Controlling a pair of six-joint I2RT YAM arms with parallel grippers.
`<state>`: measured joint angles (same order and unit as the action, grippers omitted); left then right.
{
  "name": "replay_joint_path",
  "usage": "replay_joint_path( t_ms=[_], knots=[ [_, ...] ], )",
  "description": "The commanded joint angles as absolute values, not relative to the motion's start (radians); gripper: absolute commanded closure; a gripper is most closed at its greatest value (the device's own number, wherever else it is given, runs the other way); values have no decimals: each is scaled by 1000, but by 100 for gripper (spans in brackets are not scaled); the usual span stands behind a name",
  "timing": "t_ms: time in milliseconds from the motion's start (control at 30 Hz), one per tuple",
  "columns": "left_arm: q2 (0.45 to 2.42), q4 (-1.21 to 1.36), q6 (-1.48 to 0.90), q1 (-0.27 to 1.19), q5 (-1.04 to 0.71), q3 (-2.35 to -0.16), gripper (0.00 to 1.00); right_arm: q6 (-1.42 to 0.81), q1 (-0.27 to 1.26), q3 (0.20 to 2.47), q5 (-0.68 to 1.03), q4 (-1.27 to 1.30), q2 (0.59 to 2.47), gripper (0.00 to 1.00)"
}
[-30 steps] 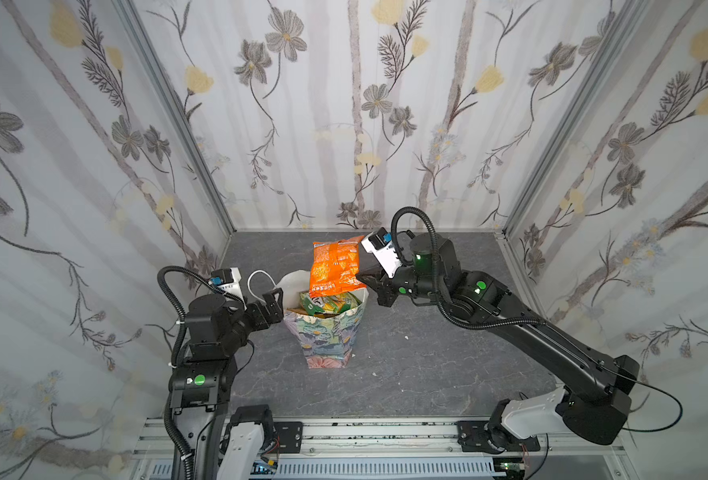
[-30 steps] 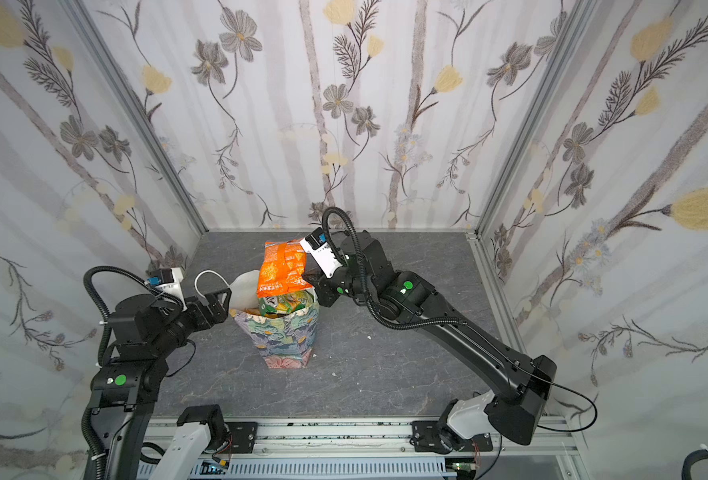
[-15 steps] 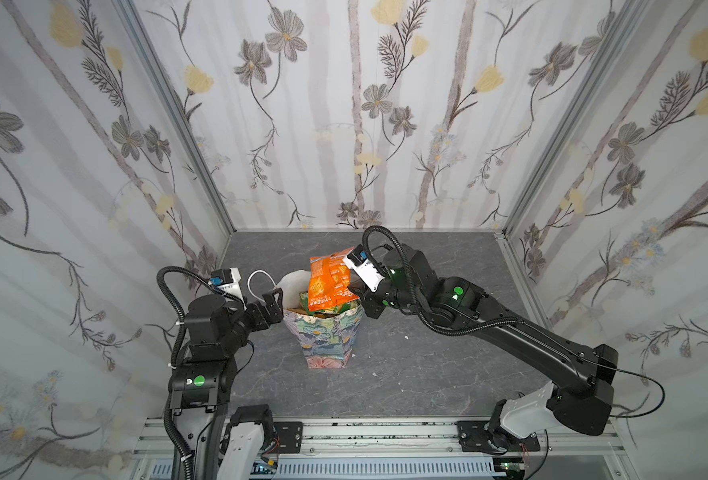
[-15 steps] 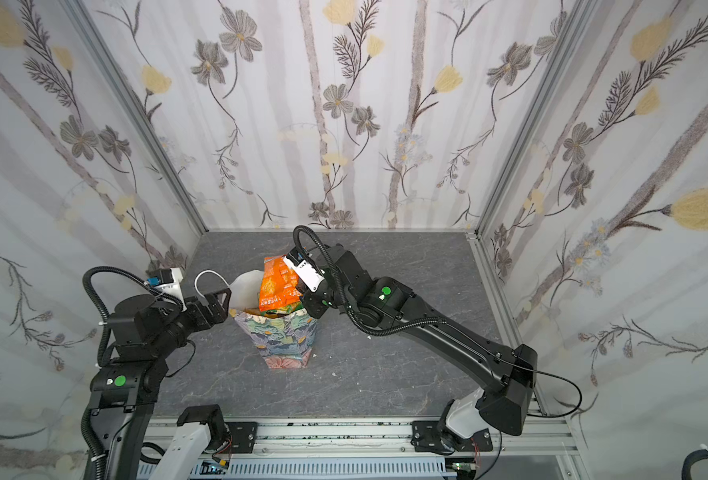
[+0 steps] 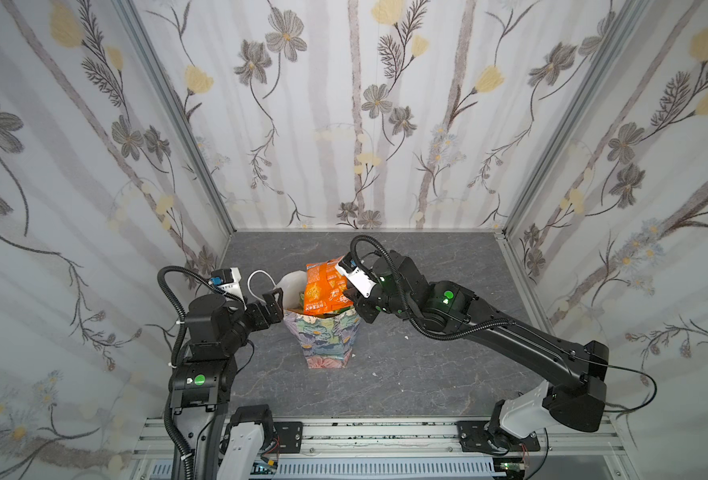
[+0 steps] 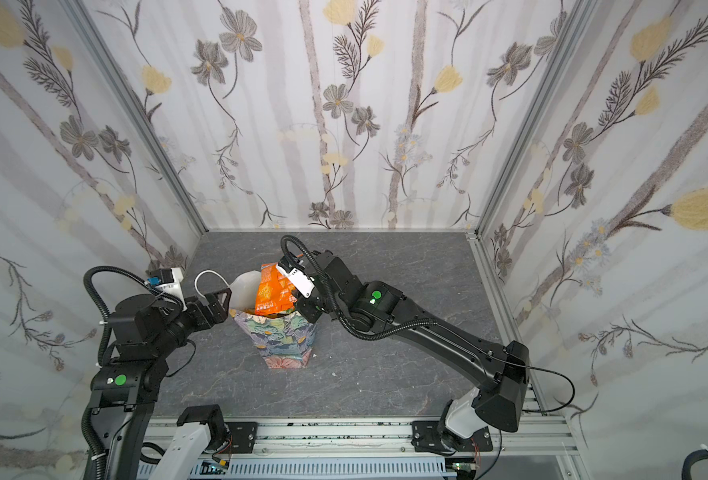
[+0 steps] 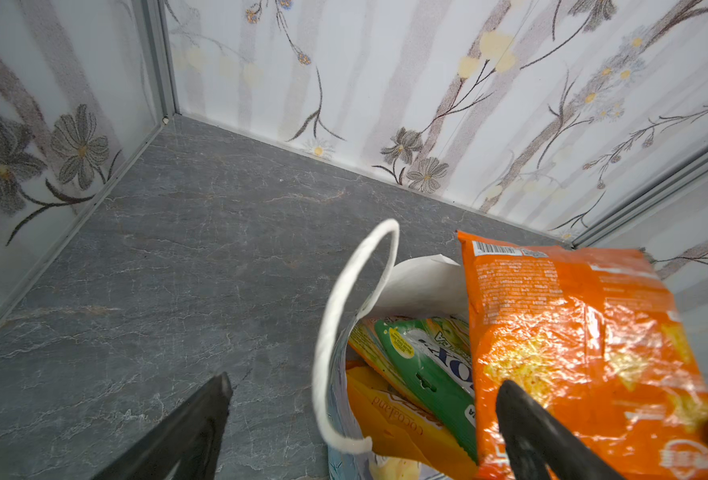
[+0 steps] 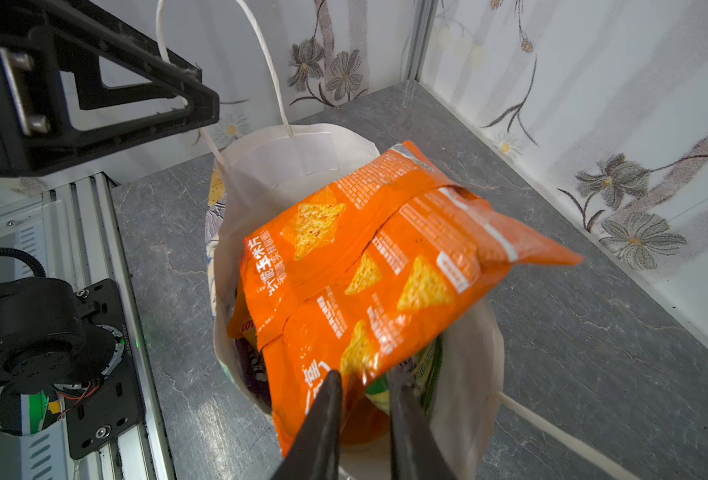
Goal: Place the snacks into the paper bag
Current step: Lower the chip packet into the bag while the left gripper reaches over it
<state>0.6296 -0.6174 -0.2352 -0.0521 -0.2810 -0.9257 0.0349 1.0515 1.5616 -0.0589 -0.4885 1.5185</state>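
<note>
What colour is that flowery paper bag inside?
The floral paper bag is white inside; see right wrist view.

Bright, even, diffuse light, faint shadows; glare on the orange packet (image 7: 543, 357), wide-angle bending at edges.

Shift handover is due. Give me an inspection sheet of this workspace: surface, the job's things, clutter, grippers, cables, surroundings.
Surface: grey veined tabletop; no spill seen.
Job's things: paper bag upright mid-table; orange packet sticks out of its mouth; green packet and yellow box inside.
Clutter: small white scrap on the table right of the bag.
Grippers: left gripper open at the bag's left rim; right gripper with jaws slightly apart at the orange packet's edge, grip cannot be told.
Cables: a black hose loops at each wrist; thin cable by the right arm's base.
Surroundings: floral walls on three sides; metal rail in front.
</note>
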Motion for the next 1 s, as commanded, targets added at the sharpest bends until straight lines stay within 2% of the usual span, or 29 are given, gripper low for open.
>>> replay_joint_path(
  t_ms=[0, 67, 333, 467, 567, 633, 833, 967],
  knots=[
    [626, -583, -225, -52, -283, -930, 0, 54, 1052, 1571, -81, -469, 1515, 63],
    [627, -587, -221, -52, -294, -936, 0, 54, 1052, 1574, -89, -467, 1511, 53],
    [631, -639, -203, -52, -288, -999, 0, -14, 1052, 1575, -96, -430, 1452, 50],
    [668, -680, -200, -52, -400, -1097, 0, -51, 1052, 1614, -167, -461, 1441, 46],
    [720, -696, -209, -48, -542, -1173, 9, -100, 1052, 1638, -262, -490, 1433, 47],
    [747, -709, -208, -37, -592, -1226, 9, -131, 1052, 1612, -297, -474, 1402, 47],
    [806, -716, -210, 51, -578, -1341, 8, -231, 1051, 1494, -363, -456, 1335, 42],
    [866, -761, -181, 196, -397, -1426, 8, -268, 1051, 1413, -329, -389, 1334, 38]
  ],
)
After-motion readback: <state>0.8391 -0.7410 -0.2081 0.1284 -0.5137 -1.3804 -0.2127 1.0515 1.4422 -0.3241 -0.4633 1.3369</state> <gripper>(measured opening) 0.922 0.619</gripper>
